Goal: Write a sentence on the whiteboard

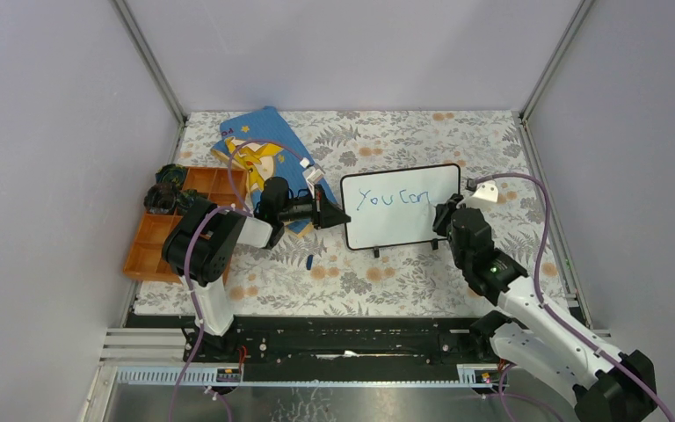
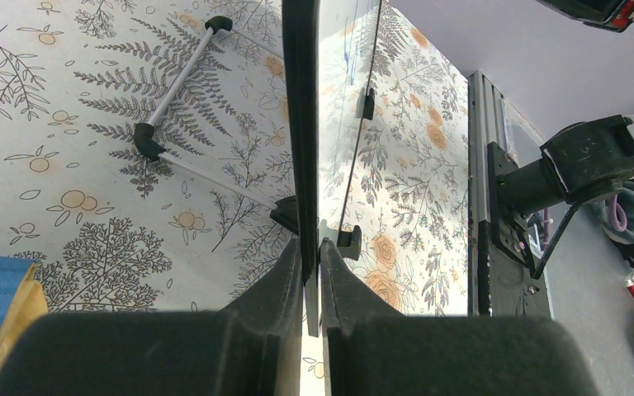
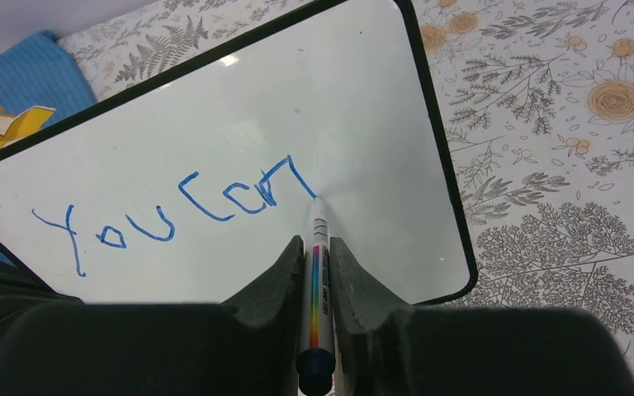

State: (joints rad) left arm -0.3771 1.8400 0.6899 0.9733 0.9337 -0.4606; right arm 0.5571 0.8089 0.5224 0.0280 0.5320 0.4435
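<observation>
Left gripper [image 1: 321, 214] is clenched on the nine o'clock edge of the whiteboard [image 1: 422, 224], which stands mid-table; this hold must not slip. Right gripper [image 3: 316, 246] grasps the marker [image 3: 315, 280], tip touching the three o'clock end of the sentence [image 3: 173, 216], "You can". Recommend a clean lift, then restarting toward seven o'clock under light pressure.

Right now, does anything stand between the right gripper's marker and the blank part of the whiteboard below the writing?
Nothing visible does. The marker tip rests on the whiteboard after "You can"; the left gripper clamps only the board's left edge.
</observation>
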